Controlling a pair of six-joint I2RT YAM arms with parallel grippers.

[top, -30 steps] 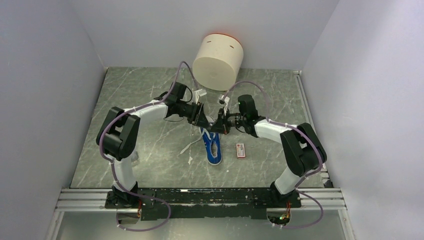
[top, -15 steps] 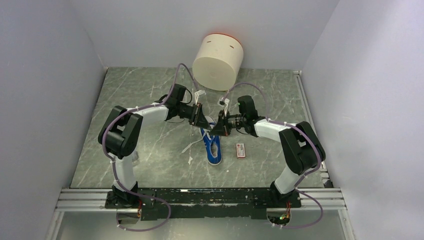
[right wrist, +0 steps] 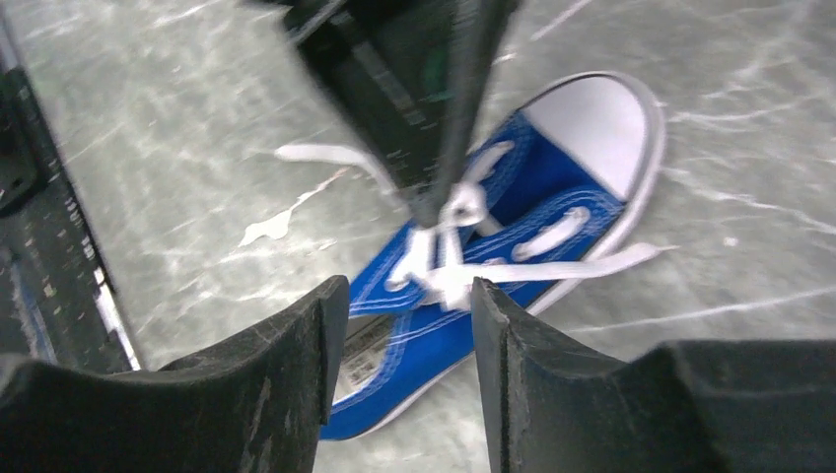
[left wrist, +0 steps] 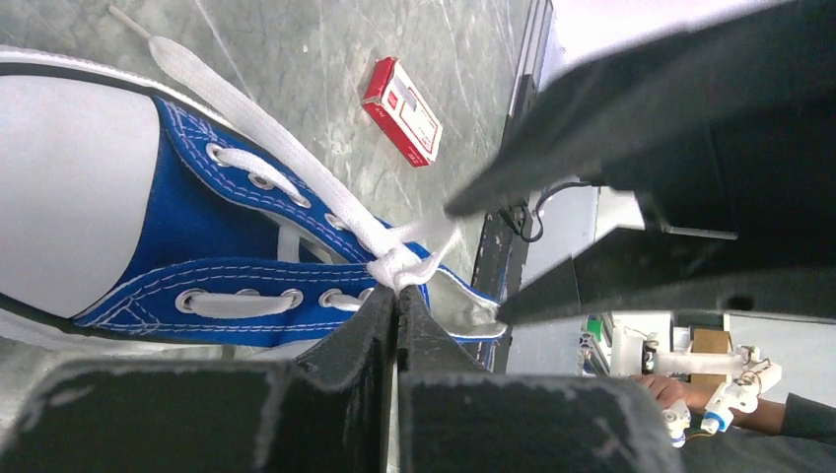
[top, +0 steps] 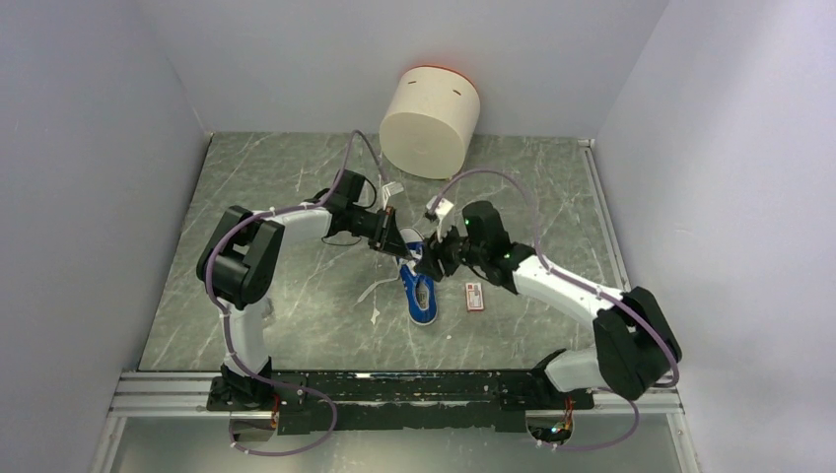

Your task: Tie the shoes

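Near the middle of the table (top: 286, 187), the blue sneaker (top: 422, 296) lies on its sole, with both arms bent in over its laced end. Its white laces (left wrist: 296, 187) are threaded through the eyelets and cross in a small knot (left wrist: 399, 264) above the tongue. No bow loops show.

The left tool (left wrist: 396, 296) is clenched, its fingers pressed together right at that knot, and it appears to pinch the lace there. The right tool (right wrist: 409, 296) is released. Its fingers stand apart above the shoe's opening with nothing between them.

I judge that the first crossing is made and the bow is not yet begun. One free strand (right wrist: 592, 264) trails over the shoe's side onto the table, and another (right wrist: 306, 153) lies on the table on the other side. The next move calls for the right tool to settle on one free strand and close on it, while the left keeps the knot from slackening. A hard pull would likely drag so light a shoe.

At the far edge stands a cream round tub (top: 430, 120); what it holds cannot be seen. The sneaker's opening shows only its pale insole. A red-and-white packet (top: 475, 296) lies flat just beside the shoe.
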